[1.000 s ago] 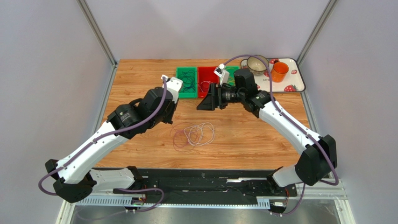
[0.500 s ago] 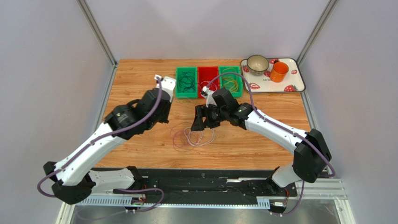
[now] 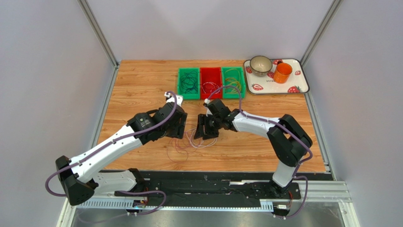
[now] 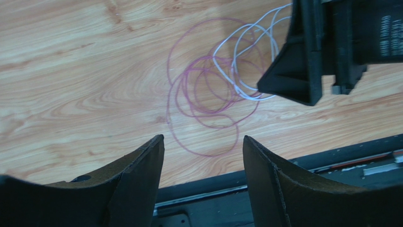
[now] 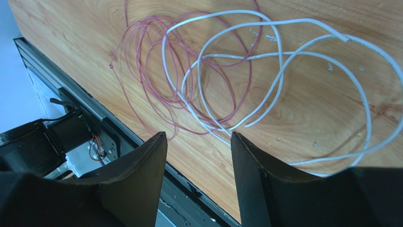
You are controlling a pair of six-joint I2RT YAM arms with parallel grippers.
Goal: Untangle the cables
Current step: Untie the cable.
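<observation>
The purple cable (image 5: pixel 146 47) and the white cable (image 5: pixel 236 11) lie overlapped in one flat tangle on the table, well on the near side of the red bin (image 3: pixel 210 82). More sorted cables rest in that bin and in the green bins on either side of it.

The left gripper (image 4: pixel 202 142) hangs well above the purple loops, on the near-left of the red bin. Its jaws are spread wide and hold nothing. The right gripper (image 5: pixel 198 137) hovers over the white loops straight toward the near edge from the red bin, its jaws also parted and empty.

The main risk is a pinch that catches both colours where the strands cross. Lifting would then drag the whole knot instead of freeing one loop. The wires are thin and lie flat on the wood, so the fingers could also close on nothing or scrape the table. The two grippers are very near each other, so a careless descent could knock them together.
</observation>
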